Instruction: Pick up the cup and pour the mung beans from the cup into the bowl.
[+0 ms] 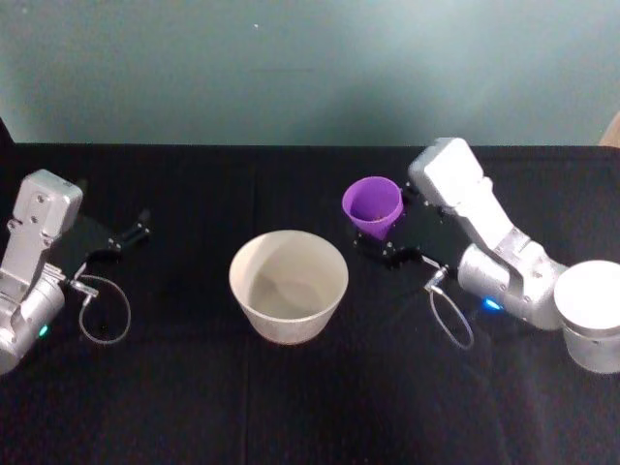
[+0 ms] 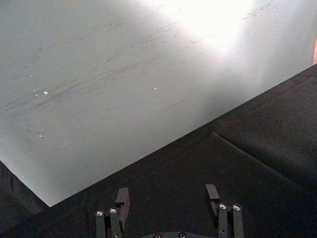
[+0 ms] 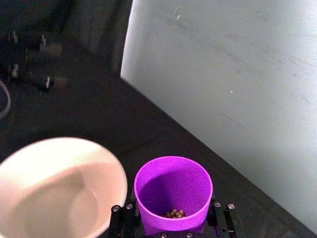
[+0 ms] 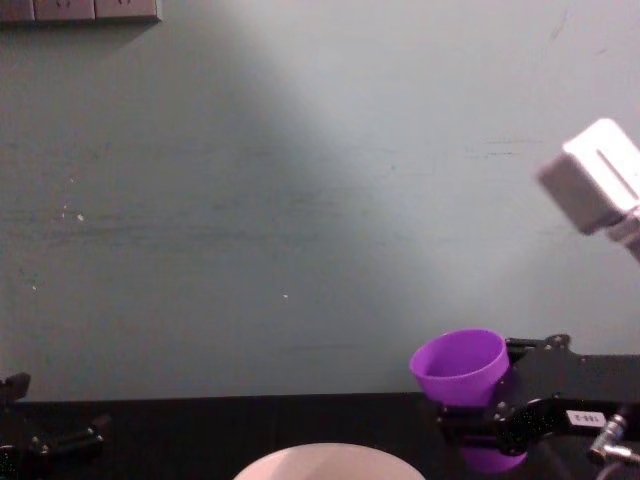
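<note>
While the right gripper [image 3: 171, 220] clamps the cup [image 1: 372, 206] just right of the bowl [image 1: 291, 325], few mung beans [image 3: 175, 213] lie inside the cup; the bowl looks empty. The left gripper [image 2: 168, 198] is parked at the left, fingers apart.

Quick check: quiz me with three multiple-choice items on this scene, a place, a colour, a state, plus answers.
1. The cup is on which side of the bowl? A. robot's left B. robot's right C. inside it
2. The cup's colour? A. purple B. green C. white
3. The right gripper is: A. open B. shut on the bowl C. shut on the cup
B: head view shows it right of the bowl. A: bright purple. C: fingers clamp its sides; left gripper sits open, far left.
</note>
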Robot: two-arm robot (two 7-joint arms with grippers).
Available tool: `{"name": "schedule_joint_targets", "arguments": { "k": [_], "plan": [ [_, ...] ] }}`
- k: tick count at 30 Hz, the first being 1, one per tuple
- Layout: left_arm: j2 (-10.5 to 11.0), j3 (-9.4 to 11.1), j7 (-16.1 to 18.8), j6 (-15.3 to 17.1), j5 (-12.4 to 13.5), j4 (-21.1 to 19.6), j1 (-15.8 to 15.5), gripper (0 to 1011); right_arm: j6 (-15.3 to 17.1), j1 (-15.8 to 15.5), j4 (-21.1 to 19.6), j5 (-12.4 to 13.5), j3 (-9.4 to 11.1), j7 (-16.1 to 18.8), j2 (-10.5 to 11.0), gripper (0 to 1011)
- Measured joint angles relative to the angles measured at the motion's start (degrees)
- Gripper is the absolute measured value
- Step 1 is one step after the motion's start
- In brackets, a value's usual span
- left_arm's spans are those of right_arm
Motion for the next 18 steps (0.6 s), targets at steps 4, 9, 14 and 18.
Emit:
{"name": "schedule_joint_targets", "arguments": {
  "k": [4,9,14,18],
  "plan": [
    [0.00,0.00,0.00,0.00,0.00,0.00,0.00,1000,4.63,2.40,-1.44,-5.19,-2.89,0.39,0.69,729],
    [0.00,0.00,0.00,0.00,0.00,0.00,0.00,1000,7.92,4.92,-1.92,-9.69,-5.54,1.43,0.96,730],
    [0.00,0.00,0.00,0.00,0.00,0.00,0.00,1000,10.22,7.26,-2.25,-14.21,-8.30,2.51,0.93,729],
    [0.00,0.00,0.00,0.00,0.00,0.00,0.00,1000,11.05,8.18,-2.80,-16.89,-9.71,2.75,0.86,729]
  ]
}}
